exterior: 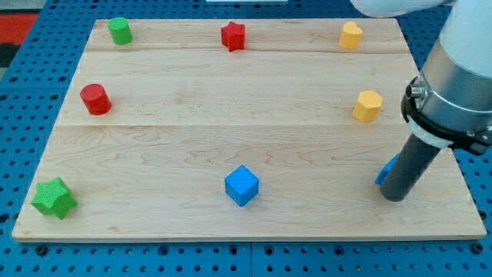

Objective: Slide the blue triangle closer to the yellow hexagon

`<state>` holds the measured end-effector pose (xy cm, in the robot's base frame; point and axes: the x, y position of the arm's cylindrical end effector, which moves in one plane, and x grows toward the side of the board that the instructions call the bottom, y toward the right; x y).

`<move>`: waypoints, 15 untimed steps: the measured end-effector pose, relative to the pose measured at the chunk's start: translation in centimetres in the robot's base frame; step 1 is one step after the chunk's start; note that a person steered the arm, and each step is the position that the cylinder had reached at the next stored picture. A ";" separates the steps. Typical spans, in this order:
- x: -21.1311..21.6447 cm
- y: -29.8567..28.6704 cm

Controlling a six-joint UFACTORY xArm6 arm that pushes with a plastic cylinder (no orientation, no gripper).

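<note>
Lower right of frame: my tip [394, 197] pressed against the blue triangle [386, 171], mostly hidden behind the rod. No gripper, nothing held. Yellow hexagon [367, 105] just above, right of centre. Risk: off-centre push spinning triangle aside or off the board [254, 154] edge. No containers visible.

Tip [395, 197] sits low at the view's right, blue triangle [387, 169] touching it at 11 o'clock, mostly hidden by the rod. Yellow hexagon [367, 105] further up at 11, bare board between it and the triangle. Yellow heart [350, 35] beyond that at 12. Blue cube [241, 185] well off at 9, wide free lane between. Red star [233, 35], red cylinder [96, 99], green cylinder [119, 31], green star [54, 198] all far toward the view's left, out of the way
</note>
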<state>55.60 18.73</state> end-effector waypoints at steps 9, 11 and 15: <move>-4.2 2.5; -4.6 2.5; -9.7 2.6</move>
<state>45.89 21.28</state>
